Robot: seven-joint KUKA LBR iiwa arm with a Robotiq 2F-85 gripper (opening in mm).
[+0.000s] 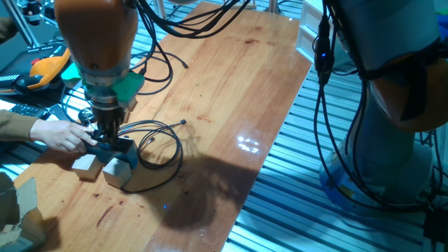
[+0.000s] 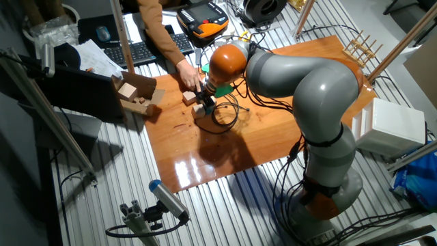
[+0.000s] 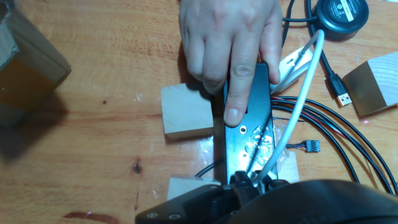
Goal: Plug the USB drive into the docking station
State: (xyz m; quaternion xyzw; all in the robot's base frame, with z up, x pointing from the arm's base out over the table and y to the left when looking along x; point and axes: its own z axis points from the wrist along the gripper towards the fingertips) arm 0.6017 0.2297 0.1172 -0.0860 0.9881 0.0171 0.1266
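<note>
The docking station [image 3: 247, 124] is a flat dark box lying lengthwise on the wooden table, with a white cable [image 3: 297, 99] arching over it. A person's hand [image 3: 230, 43] presses a finger on its top. My gripper [image 3: 252, 182] is at the dock's near end, its fingers close together on a small dark piece, the USB drive [image 3: 241, 179], which is mostly hidden. In one fixed view the gripper [image 1: 106, 137] stands upright over the dock [image 1: 119, 147]. In the other fixed view the gripper [image 2: 205, 102] is by the hand [image 2: 187, 71].
Pale wooden cubes sit left of the dock [image 3: 186, 112], at its near end [image 3: 193, 186] and to the right [image 3: 373, 84]. A round black puck [image 3: 339, 12] lies far right. Thin black cables [image 1: 159, 143] loop beside the dock. A cardboard box [image 3: 25, 62] is at the left.
</note>
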